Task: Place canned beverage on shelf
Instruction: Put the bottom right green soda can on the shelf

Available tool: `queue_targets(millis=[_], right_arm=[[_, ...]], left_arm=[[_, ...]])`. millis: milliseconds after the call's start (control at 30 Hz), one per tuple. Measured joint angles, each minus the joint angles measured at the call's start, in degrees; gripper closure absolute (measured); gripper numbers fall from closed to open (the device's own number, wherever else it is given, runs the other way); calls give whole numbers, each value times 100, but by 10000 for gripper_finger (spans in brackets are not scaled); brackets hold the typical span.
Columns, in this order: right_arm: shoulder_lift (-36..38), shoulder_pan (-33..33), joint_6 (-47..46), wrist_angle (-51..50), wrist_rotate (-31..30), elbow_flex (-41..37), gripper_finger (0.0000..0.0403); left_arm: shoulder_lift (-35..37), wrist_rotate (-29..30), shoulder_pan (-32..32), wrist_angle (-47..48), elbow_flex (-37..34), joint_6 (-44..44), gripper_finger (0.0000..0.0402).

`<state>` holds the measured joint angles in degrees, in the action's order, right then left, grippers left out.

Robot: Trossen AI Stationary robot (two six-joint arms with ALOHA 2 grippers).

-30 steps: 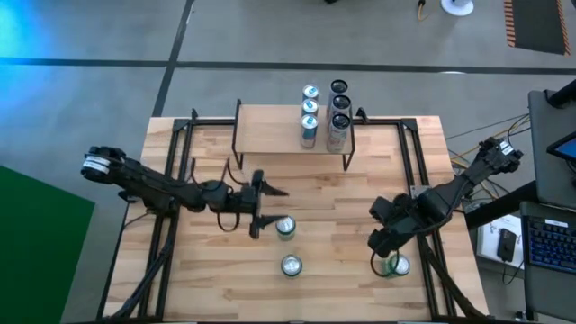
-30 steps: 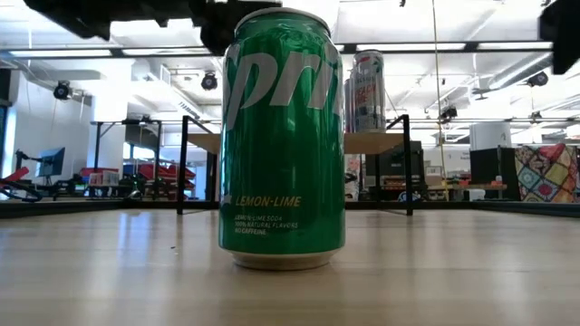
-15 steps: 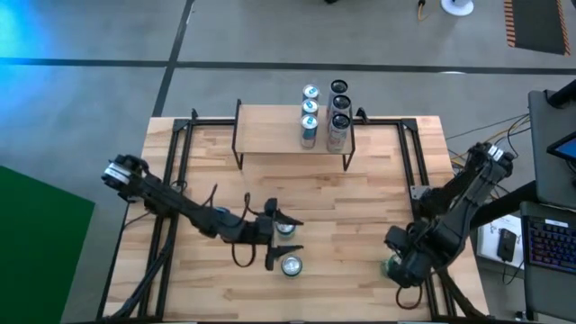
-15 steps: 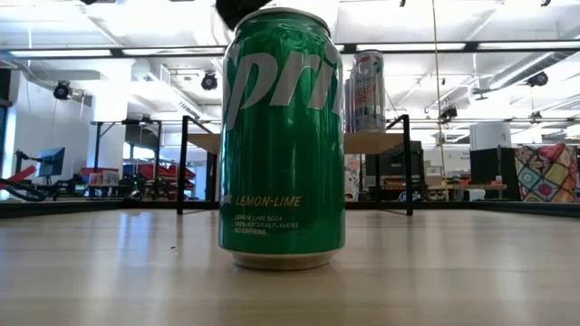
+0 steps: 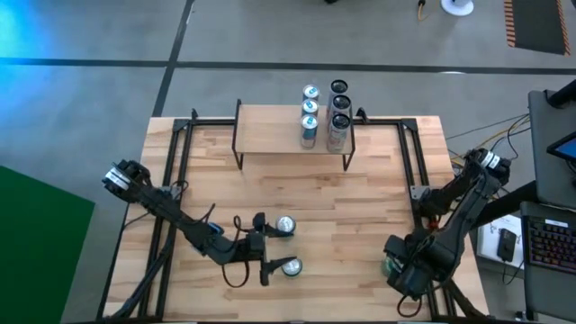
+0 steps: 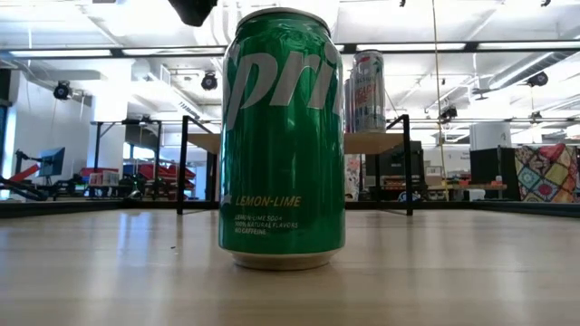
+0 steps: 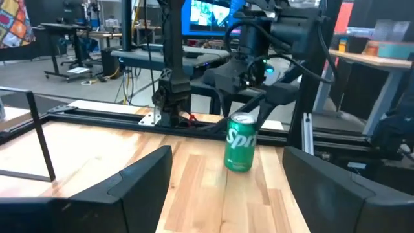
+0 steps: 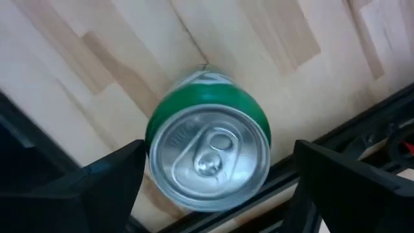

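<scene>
High view: shelf (image 5: 270, 131) holds several cans (image 5: 309, 124); both grippers' jaws gape wide, gripping nothing.

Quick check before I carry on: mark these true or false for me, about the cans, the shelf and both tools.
1. The right tool is open over the upright green soda can. True.
2. That can is lifted off the light wooden tabletop. False: it stands on it.
3. The small wood-topped black-legged shelf is empty. False: several cans stand at its right end.
4. The left tool is open and holds nothing. True.
</scene>
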<state>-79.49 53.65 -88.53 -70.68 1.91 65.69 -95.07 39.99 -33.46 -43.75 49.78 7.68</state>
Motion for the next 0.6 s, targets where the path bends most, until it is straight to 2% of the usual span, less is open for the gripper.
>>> queue_targets(millis=[233,500,600], right_arm=[[-5,0,66,242,-50,-276,32],[67,0,234,652,-57,-464,107],[70,0,406,649,-50,-422,109]], left_arm=[[-157,17,1,-34,0,301,122],[-261,11,-12,-33,10,451,122],[-261,2,-8,-41,15,254,123]])
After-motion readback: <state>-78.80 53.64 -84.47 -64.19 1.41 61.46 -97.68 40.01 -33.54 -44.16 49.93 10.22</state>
